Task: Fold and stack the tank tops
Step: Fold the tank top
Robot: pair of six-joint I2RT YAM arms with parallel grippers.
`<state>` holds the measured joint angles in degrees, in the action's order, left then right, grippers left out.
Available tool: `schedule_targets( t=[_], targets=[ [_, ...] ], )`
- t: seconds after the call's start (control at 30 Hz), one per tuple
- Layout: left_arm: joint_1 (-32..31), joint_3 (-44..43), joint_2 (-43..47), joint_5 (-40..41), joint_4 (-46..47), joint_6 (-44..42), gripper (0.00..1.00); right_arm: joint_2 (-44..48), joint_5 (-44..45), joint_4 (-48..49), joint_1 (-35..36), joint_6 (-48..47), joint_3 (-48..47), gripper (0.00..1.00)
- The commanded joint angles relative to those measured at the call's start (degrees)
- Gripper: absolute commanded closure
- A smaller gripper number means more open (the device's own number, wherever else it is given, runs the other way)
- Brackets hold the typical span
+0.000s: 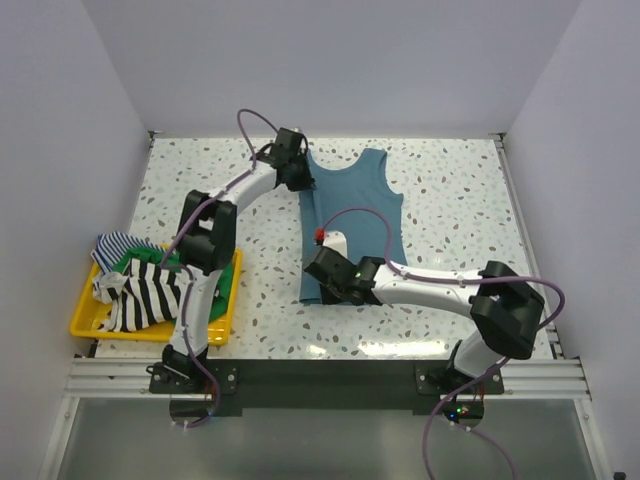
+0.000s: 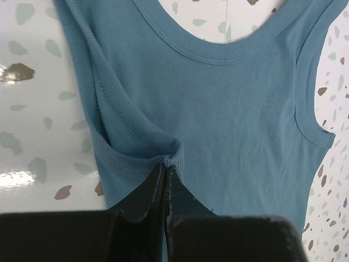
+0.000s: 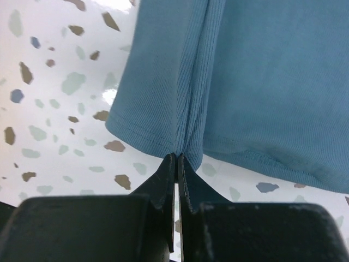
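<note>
Pinching teal tank top (image 2: 229,125) at frame centre, with left tool (image 2: 166,168) clenched on armhole edge and right tool (image 3: 175,158) clenched on hem (thin bites). Risks slipping free and skewing the fold.

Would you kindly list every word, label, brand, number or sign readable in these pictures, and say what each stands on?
There is no readable text in any view.
The teal tank top shows no tag or print.
The striped tank top and the yellow tray bear no lettering that can be made out.
</note>
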<state>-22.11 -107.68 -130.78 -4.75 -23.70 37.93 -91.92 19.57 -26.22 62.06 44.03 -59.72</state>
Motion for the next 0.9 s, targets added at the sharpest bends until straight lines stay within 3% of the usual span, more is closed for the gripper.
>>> schedule_targets(
  t=[0.0, 0.7, 0.8, 0.87],
  targets=[
    [-0.92, -4.12, -1.23, 0.36, 0.15, 1.0, 1.0, 3.59, 0.03, 1.52, -0.1, 2.73, 2.76, 1.0],
    [-4.87, -7.37, -5.89, 0.71, -0.29, -0.49, 1.0, 8.6, 2.84, 3.8, -0.8, 7.47, 12.7, 1.0],
    [-4.87, -7.46, -5.89, 0.62, -0.12, -1.28, 0.93, 9.56, 3.19, 3.02, -0.8, 7.82, 13.14, 0.93],
    [-4.87, -7.2, -5.36, 0.27, 0.59, -1.98, 0.8, 10.87, 4.68, 1.26, -0.8, 8.44, 13.32, 0.79]
  ],
)
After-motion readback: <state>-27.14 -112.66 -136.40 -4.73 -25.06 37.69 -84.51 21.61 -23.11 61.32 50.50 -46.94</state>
